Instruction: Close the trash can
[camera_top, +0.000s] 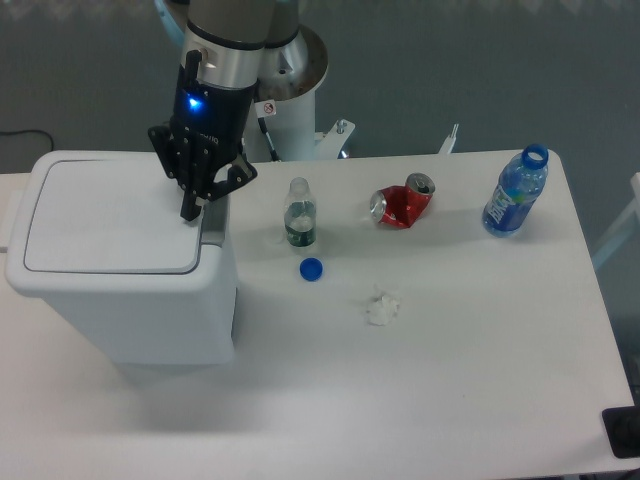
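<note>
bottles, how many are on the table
2: a small clear bottle standing beside the trash can, and a blue bottle near the far right corner. None looks hidden.

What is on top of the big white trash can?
A flat white lid covers the trash can, and the robot's black hand pokes down at the lid's right edge. The inside is hidden by the lid.

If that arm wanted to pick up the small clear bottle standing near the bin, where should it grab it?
Probably around the body of the small clear bottle, coming down from above with the fingers either side. It stands upright and uncapped, with free table all round; the blue cap lies apart in front. The round, narrow body should fit between two fingers; the gripper is over at the trash can.
</note>
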